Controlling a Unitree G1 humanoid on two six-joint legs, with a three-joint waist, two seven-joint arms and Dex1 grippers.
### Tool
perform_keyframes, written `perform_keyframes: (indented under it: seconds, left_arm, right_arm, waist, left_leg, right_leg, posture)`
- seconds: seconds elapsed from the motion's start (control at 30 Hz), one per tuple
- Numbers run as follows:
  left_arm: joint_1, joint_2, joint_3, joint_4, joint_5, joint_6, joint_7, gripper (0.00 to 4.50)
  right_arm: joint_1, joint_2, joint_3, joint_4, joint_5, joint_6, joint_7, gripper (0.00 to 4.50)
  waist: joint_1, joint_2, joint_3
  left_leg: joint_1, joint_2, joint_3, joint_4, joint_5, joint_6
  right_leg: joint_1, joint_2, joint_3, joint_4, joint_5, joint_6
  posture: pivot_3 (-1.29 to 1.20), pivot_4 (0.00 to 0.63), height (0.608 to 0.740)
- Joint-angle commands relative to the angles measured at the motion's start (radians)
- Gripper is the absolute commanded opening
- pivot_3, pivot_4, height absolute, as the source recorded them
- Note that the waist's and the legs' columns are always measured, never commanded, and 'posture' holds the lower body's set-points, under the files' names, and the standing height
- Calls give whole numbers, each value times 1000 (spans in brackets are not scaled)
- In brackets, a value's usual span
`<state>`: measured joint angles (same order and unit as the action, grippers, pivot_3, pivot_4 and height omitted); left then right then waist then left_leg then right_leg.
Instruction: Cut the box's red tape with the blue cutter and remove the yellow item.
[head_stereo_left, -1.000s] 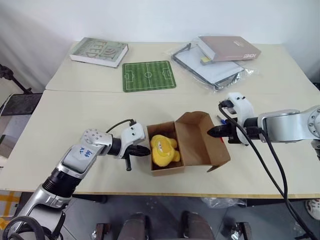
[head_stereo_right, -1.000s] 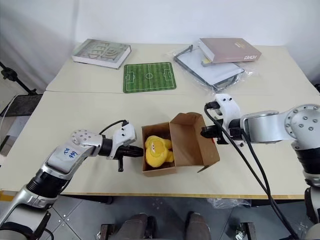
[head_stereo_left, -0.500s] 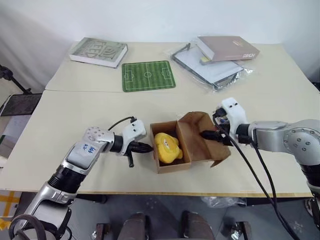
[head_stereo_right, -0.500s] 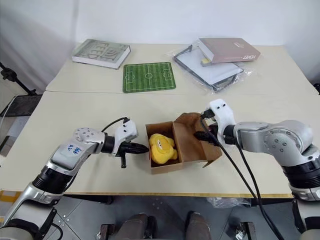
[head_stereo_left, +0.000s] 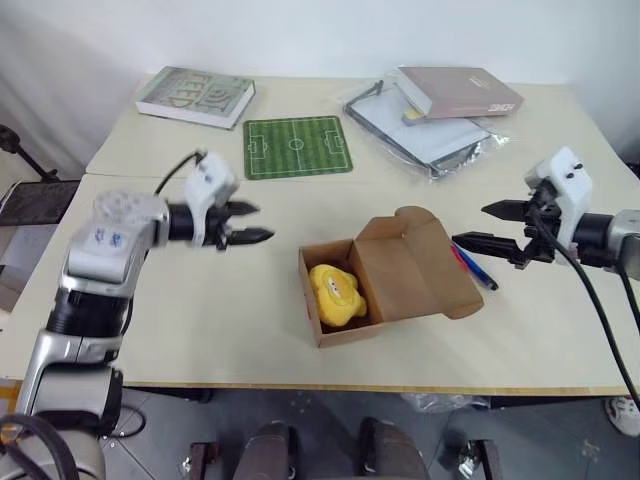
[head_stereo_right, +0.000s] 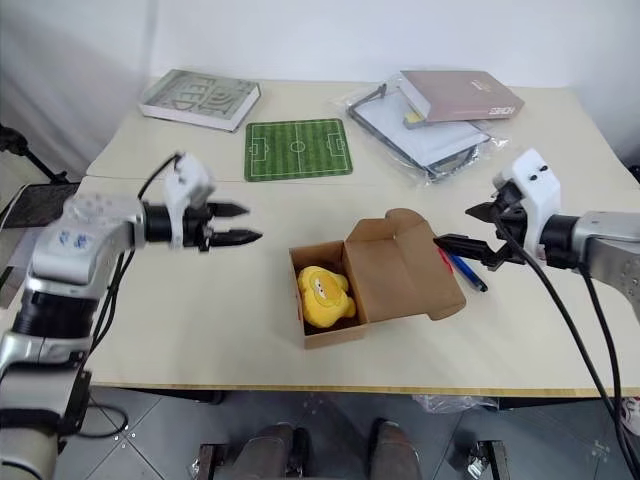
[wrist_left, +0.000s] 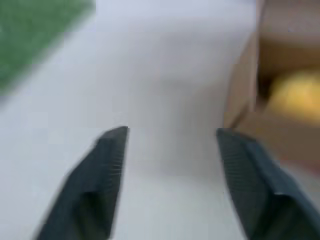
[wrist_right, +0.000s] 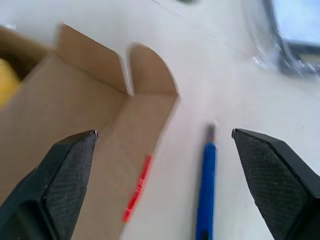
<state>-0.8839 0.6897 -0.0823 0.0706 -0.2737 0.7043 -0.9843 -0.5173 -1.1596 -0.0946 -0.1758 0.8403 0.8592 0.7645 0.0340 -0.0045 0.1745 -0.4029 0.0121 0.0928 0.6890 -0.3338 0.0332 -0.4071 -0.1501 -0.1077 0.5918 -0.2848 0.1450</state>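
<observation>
While box (head_stereo_left: 385, 285) lies between them | both jaws open, empty.

A grey-green book (head_stereo_left: 196, 97) lies at the far left of the table (head_stereo_left: 200, 300). Beside it sits a green football-pitch mat (head_stereo_left: 297, 147). A mauve book (head_stereo_left: 458, 92) rests on a plastic-wrapped folder (head_stereo_left: 420, 130) far right.

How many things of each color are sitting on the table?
Brown: 1, the box
Yellow: 1, the yellow item inside it
Blue: 1, the blue cutter
Green: 2, the soccer-field mat and the grey-green book
Mauve: 1, the mauve book
Clear: 1, the plastic pouch
Total: 7
</observation>
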Motion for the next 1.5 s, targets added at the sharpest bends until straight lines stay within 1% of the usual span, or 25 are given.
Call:
perform_keyframes:
  seconds: [0.03, 0.13, 0.2, 0.3, 0.37, 0.4, 0.6, 0.7, 0.73, 0.77, 0.9, 0.93, 1.0, 1.07, 1.1, 1.17, 1.23, 1.27, 1.43, 1.5]
  left_arm:
    - [-71, -56, -65, -79, -42, 29, -51, 4305]
    - [-104, -115, -144, -114, -55, 43, -100, 4305]
    - [-115, -140, -210, -108, -32, 27, -130, 4305]
    - [-123, -155, -311, -71, 43, -42, -158, 4305]
    - [-116, -146, -397, -49, 108, -113, -201, 4305]
    - [-113, -144, -421, -41, 127, -136, -217, 4305]
    - [-115, -129, -495, 6, 201, -201, -301, 4305]
    - [-113, -141, -510, 48, 261, -249, -277, 4305]
    - [-112, -149, -508, 60, 269, -266, -275, 3922]
    - [-111, -158, -503, 71, 272, -278, -274, 3766]
    - [-125, -201, -460, 100, 255, -282, -269, 2574]
    - [-132, -214, -446, 106, 245, -274, -267, 2189]
    - [-142, -232, -425, 117, 233, -269, -267, 1713]
    - [-151, -241, -399, 117, 217, -264, -272, 1115]
    - [-156, -246, -391, 118, 213, -261, -274, 958]
    - [-171, -263, -353, 121, 201, -241, -248, 447]
    - [-189, -273, -304, 103, 170, -207, -235, 172]
    - [-196, -277, -282, 89, 152, -183, -234, 104]
    - [-224, -286, -199, 40, 95, -97, -197, 93]
    - [-242, -274, -153, 40, 95, -72, -147, 92]
  right_arm:
    - [-3, -6, -51, -60, -6, -13, 61, 4500]
    - [5, 12, -54, -82, -31, -5, 47, 4500]
    - [24, 24, -68, -106, -37, 8, 28, 4500]
    - [76, 41, -104, -159, -34, 29, 5, 4500]
    - [114, 57, -146, -193, -18, 52, -22, 4500]
    - [127, 63, -162, -205, -14, 62, -31, 4500]
    - [218, 95, -261, -291, 9, 119, -86, 4500]
    - [236, 106, -284, -310, 13, 135, -102, 4500]
    - [241, 109, -288, -314, 12, 137, -106, 4500]
    - [244, 111, -289, -315, 11, 140, -112, 4500]
    - [248, 103, -286, -297, -11, 140, -112, 4500]
    - [242, 100, -284, -288, -19, 135, -111, 4500]
    - [229, 95, -279, -277, -26, 129, -106, 4500]
    - [221, 90, -272, -276, -31, 129, -97, 4500]
    - [219, 88, -271, -273, -34, 128, -92, 4500]
    - [208, 80, -264, -259, -50, 129, -85, 4500]
    - [183, 73, -254, -242, -60, 128, -76, 4500]
    - [173, 68, -250, -235, -63, 127, -70, 4500]
    - [136, 44, -229, -204, -84, 121, -28, 4500]
    - [115, 40, -218, -194, -88, 123, -12, 4500]
  waist:
    - [2, 0, 0]
    - [-2, 0, 0]
    - [-5, -1, 0]
    - [-6, -1, 0]
    - [-6, -1, 0]
    - [-7, -1, 0]
    - [-5, -1, 0]
    - [-5, -1, 0]
    - [-5, -1, 0]
    - [-4, -1, 0]
    - [-6, -1, 0]
    - [-6, -1, 0]
    - [-5, -1, 0]
    - [-6, -1, 1]
    - [-6, -1, 1]
    - [-6, -1, 0]
    - [-6, -1, 1]
    - [-6, -1, 1]
    - [-7, -1, 1]
    - [-7, -1, 1]
  left_leg:
    - [-2, 0, 0, 1, 0, 0]
    - [-2, 0, 1, 1, 0, 0]
    - [-2, 0, 1, 2, 0, 0]
    - [-2, 0, 1, 3, 0, 0]
    - [-2, 0, 2, 4, 0, 0]
    - [-2, 0, 2, 4, 0, 0]
    - [-2, 0, 2, 5, 0, 0]
    - [-2, 0, 2, 7, 0, 0]
    - [-2, 0, 2, 8, 0, 0]
    - [-2, 0, 1, 8, 0, 0]
    - [-2, 0, 1, 10, -1, 1]
    - [-2, 0, 1, 10, -1, 1]
    - [-2, 0, 1, 11, -1, 1]
    - [-2, 0, 1, 11, -1, 1]
    - [-2, 0, 1, 11, -1, 1]
    - [-2, 0, 1, 11, -1, 1]
    - [-2, 0, 1, 11, -1, 1]
    - [-2, 0, 1, 11, -1, 1]
    - [-2, 0, 1, 11, -1, 1]
    - [-2, 0, 1, 11, -1, 1]
  right_leg:
    - [-1, 0, 0, 0, 0, 0]
    - [-1, 0, -1, 0, 0, 1]
    - [-1, 1, -1, 1, 0, 1]
    - [-1, 1, -1, 1, 0, 1]
    - [-2, 1, -1, 2, 0, 1]
    - [-2, 1, -1, 2, 0, 1]
    - [-2, 1, 0, 3, 0, 1]
    - [-2, 1, 0, 4, 0, 1]
    - [-2, 1, 0, 4, 0, 1]
    - [-2, 1, 0, 5, 0, 0]
    - [-2, 1, 1, 7, 1, 0]
    - [-2, 1, 2, 8, 1, 0]
    - [-2, 0, 2, 8, 1, 0]
    - [-2, 0, 2, 9, 1, 0]
    - [-2, 0, 2, 9, 1, 0]
    - [-2, 0, 2, 9, 1, 0]
    - [-2, 0, 2, 9, 1, 0]
    - [-2, 0, 2, 9, 1, 0]
    - [-2, 0, 2, 9, 1, 0]
    - [-2, 0, 2, 9, 1, 0]
  posture:
    - [0, 150, 740]
    - [0, 150, 740]
    - [0, 150, 740]
    - [0, 150, 740]
    - [0, 150, 740]
    - [0, 150, 740]
    - [0, 150, 740]
    - [0, 150, 740]
    - [0, 150, 740]
    - [0, 150, 740]
    - [0, 150, 740]
    - [0, 150, 740]
    - [0, 150, 740]
    - [0, 150, 740]
    - [0, 150, 740]
    - [0, 150, 740]
    - [0, 150, 740]
    - [0, 150, 740]
    - [0, 150, 740]
    - [0, 150, 740]
